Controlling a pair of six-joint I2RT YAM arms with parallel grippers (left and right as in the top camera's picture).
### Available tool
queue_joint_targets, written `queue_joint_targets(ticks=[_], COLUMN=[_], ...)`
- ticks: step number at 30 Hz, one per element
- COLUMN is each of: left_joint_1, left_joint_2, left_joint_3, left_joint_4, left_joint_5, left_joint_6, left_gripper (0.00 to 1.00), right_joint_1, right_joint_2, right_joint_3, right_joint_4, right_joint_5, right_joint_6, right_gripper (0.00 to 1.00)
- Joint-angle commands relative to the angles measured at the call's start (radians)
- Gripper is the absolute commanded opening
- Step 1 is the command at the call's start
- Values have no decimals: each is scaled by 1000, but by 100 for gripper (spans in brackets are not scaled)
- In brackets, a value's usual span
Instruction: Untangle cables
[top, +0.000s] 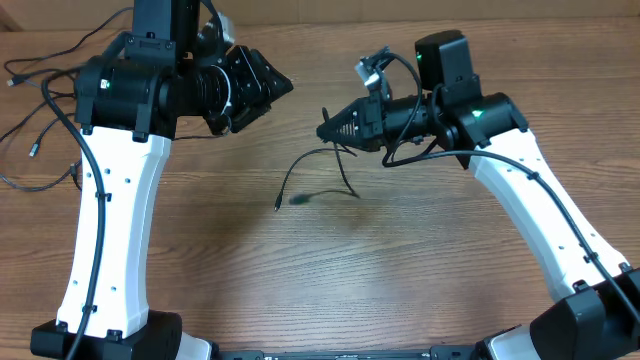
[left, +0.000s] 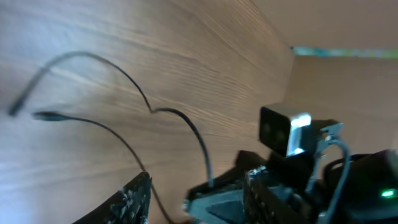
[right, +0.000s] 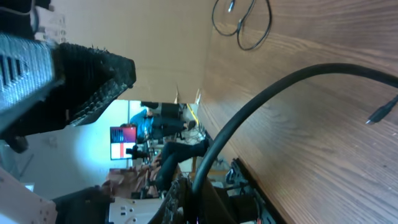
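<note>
Two thin black cables (top: 305, 160) hang from my right gripper (top: 325, 130) above the wooden table, ending in small plugs (top: 298, 199) at the centre. My right gripper is shut on the cables, lifting them off the table; in the right wrist view a cable (right: 267, 93) runs into the jaws (right: 205, 199). My left gripper (top: 280, 88) is open and empty, hovering above and left of the right gripper. In the left wrist view its fingers (left: 199, 186) frame the right gripper, with the cables (left: 124, 78) hanging above the table beyond.
More thin black cables (top: 35, 110) lie in loose loops at the table's far left, behind the left arm; they also show in the right wrist view (right: 242, 25). The right arm's own thick wires (top: 420, 150) loop under its wrist.
</note>
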Motion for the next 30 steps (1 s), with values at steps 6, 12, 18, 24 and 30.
queue_joint_targets(ticks=[6,12,18,24,30], left_joint_1=[2,-24,-36,-34,-34], left_joint_2=[7,7,7,7,7], left_joint_3=[6,6,6,6,6], left_joint_4=[-2,-19,-42,-49,-48], left_joint_5=[79,80,80,77,76], left_joint_6=[-331,-382,-382,-397,-415], left_gripper=[76,76,62,58,42], right_joint_1=[75,124,134,130,126], right_joint_2=[-2,-3,-5,-5,-5], right_joint_3=[-2,1,3,3,3], right_joint_4=[109,216,278,315,376], right_joint_5=[-95,-95,-95,-83,-79], right_joint_6=[-55,-18,24,53,107], right_gripper=[4,4,4,4,4])
